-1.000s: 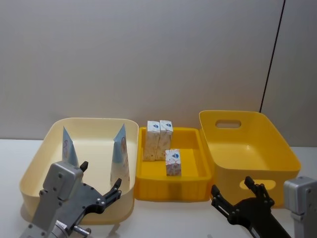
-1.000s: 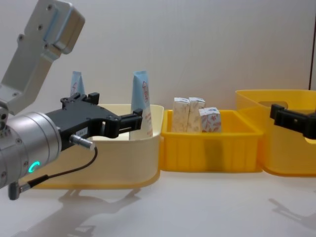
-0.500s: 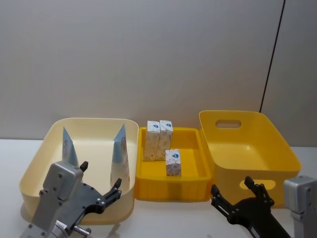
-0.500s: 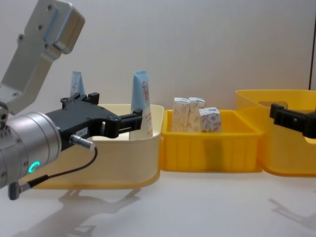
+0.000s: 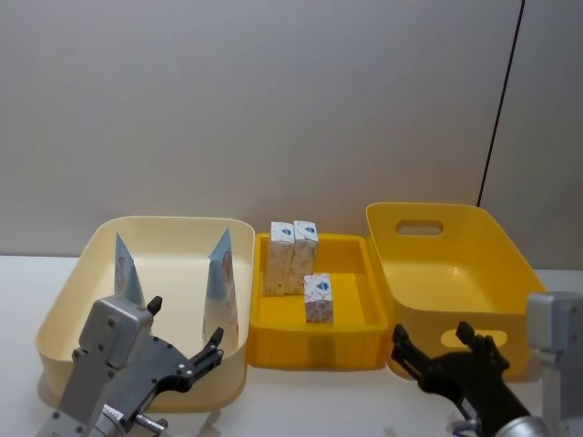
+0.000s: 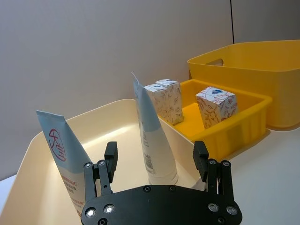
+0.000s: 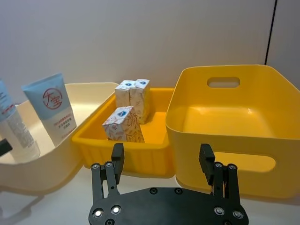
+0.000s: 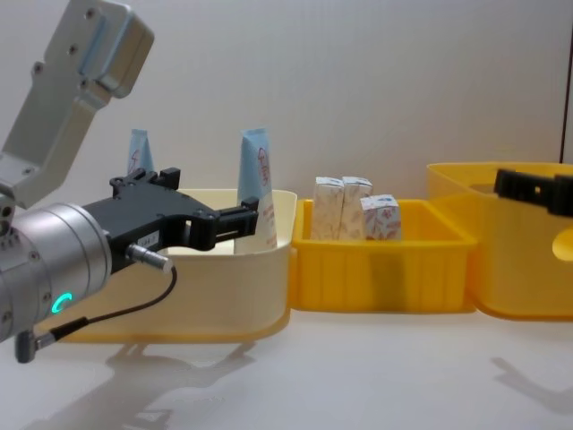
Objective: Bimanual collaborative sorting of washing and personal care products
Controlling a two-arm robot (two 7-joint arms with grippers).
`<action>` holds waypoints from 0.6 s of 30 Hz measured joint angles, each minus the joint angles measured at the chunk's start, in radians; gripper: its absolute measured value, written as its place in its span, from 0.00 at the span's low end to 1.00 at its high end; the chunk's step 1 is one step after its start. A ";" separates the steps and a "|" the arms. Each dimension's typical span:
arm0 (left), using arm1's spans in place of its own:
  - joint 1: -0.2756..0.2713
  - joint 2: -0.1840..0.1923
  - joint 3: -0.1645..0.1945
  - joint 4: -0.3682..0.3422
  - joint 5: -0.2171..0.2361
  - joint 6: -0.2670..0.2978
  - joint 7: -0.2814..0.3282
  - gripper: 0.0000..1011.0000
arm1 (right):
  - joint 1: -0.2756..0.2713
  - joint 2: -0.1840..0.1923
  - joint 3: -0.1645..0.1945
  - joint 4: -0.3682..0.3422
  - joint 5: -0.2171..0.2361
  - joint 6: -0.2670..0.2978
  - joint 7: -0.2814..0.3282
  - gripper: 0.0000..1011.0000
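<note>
Where the white table (image 5: pixel 310 401) ends behind the tubes (image 5: pixel 221 282), grey wall (image 5: pixel 273 109) rises.

The big yellow bin (image 5: pixel 510 266) on my right is bare inside, free to enter from above. In the cream bin (image 5: pixel 68 296) the left tube (image 5: pixel 126 270) and the right tube (image 5: pixel 221 284) stand upright, with an open gap between them. Three cartons (image 5: pixel 318 299) crowd the middle tray (image 5: pixel 314 350).

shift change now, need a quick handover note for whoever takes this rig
Left gripper: open, holding nothing, at the near wall of the cream bin.
Right gripper: open, holding nothing, in front of the large yellow bin.
Things: two tubes stand in the cream bin; three cartons stand in the middle yellow tray.
Done: the kinds look separated.
Left: unclear; possibly cartons go to the large yellow bin.
</note>
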 joint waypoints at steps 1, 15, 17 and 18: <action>0.000 0.000 0.000 0.000 0.000 0.000 0.000 0.99 | 0.003 -0.006 0.001 -0.008 0.002 0.013 -0.006 0.99; 0.000 0.000 0.000 0.000 0.000 0.000 0.000 0.99 | 0.132 -0.099 -0.007 -0.056 0.017 0.260 -0.124 0.99; 0.000 0.000 0.000 0.000 0.000 0.000 0.000 0.99 | 0.153 -0.102 -0.015 -0.049 0.014 0.278 -0.127 0.99; 0.000 0.000 0.000 0.000 0.000 0.000 0.000 0.99 | 0.171 -0.103 -0.022 -0.043 0.011 0.295 -0.127 0.99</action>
